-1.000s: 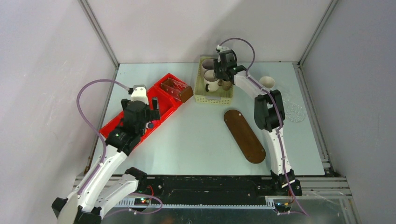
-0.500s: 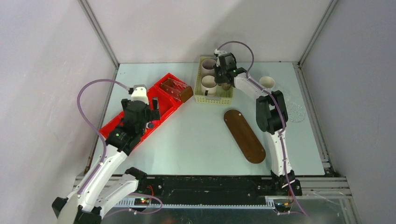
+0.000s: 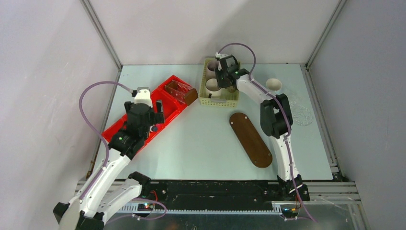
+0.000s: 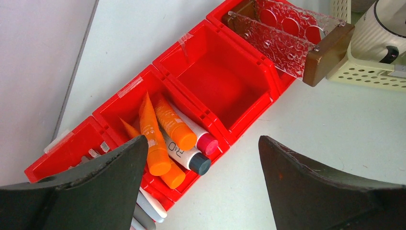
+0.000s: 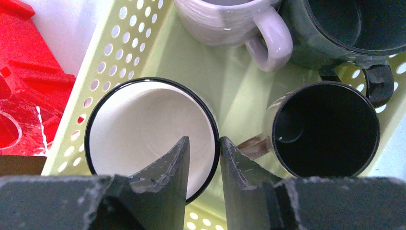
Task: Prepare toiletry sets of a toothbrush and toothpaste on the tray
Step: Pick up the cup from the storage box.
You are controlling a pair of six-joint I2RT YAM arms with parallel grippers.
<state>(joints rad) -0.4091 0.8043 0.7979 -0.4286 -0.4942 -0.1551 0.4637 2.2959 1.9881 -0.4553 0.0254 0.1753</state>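
4 mugs (image 5: 143,125) tight in yellow basket (image 5: 118,53)

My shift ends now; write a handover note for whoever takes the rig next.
Left pincer: open, above the red bin holding the toothpaste tubes.
Right pincer: astride the rim of the white mug in the basket; grip unclear.
Tray: bare.
Done: no set placed.
Left: every set is yet to be built on it.
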